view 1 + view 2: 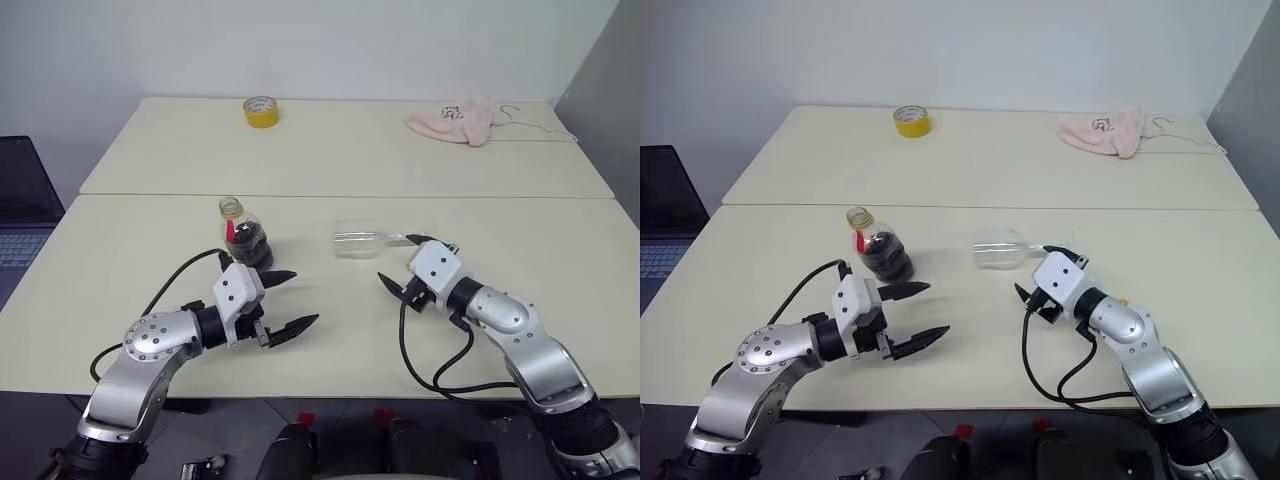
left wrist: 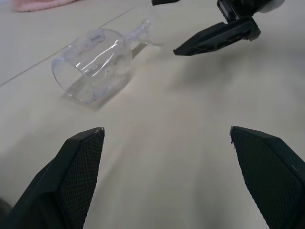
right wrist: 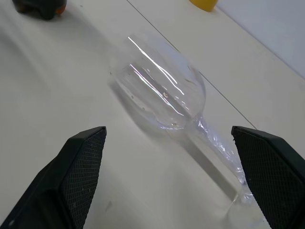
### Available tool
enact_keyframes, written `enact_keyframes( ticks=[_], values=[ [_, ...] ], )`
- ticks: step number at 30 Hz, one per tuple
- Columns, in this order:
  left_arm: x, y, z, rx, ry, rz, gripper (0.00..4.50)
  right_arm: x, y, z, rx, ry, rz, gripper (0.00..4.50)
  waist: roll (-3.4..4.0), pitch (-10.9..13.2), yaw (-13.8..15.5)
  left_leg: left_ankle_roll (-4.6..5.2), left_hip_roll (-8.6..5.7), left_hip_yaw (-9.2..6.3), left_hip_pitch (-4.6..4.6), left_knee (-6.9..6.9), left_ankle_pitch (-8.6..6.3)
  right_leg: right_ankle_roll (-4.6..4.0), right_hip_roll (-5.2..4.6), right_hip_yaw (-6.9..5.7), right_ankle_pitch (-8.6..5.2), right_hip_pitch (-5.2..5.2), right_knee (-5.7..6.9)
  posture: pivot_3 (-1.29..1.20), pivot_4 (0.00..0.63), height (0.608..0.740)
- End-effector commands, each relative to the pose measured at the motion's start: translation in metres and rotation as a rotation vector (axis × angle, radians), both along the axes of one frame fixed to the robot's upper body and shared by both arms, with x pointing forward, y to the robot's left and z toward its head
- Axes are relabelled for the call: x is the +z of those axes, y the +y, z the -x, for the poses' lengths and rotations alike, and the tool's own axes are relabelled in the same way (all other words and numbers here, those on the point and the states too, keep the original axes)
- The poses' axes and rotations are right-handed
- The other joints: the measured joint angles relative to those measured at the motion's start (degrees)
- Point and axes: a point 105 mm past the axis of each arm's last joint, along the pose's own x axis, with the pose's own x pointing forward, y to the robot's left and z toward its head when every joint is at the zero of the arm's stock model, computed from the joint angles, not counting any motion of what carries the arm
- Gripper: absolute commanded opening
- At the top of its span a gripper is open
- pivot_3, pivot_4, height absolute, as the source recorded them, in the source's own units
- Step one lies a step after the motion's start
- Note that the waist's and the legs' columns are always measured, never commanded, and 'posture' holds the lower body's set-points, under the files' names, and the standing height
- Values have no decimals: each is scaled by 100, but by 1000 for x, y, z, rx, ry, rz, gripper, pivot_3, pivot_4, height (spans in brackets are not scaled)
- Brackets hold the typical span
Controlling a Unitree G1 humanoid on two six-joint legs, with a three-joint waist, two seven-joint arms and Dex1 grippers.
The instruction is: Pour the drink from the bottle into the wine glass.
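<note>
The glass (image 1: 358,239) is lying on its side on the surface (image 1: 150,290), bowl facing the bottle (image 1: 246,236), which is standing upright with the drink (image 1: 252,245) inside. The left hand (image 1: 283,301) is hovering just in front of the bottle with fingers apart, holding nothing. The right hand (image 1: 401,268) is sitting spread by the glass's stem, also empty.
</note>
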Motion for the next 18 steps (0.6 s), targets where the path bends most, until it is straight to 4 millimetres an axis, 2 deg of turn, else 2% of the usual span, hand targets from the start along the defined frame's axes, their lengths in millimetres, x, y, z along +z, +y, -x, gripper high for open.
enact_keyframes(
  ticks=[1,7,18],
  values=[
    [10,-4,-4,-8,-47,21,4470,15,1,-6,-6,-74,14,4500,0,0,-2,0,0,0,1,0,0,0,0,1,0,0,0,0,150,740],
    [12,-6,-14,38,-61,66,4470,12,-3,-24,-81,-139,126,4500,0,0,-7,0,1,1,1,-1,0,0,0,0,0,-2,2,0,150,740],
    [11,-17,-20,21,-53,96,4470,-1,-3,-46,-225,-254,312,4500,0,0,-11,-1,1,4,1,0,1,0,0,1,0,-5,5,0,150,740]
  ],
)
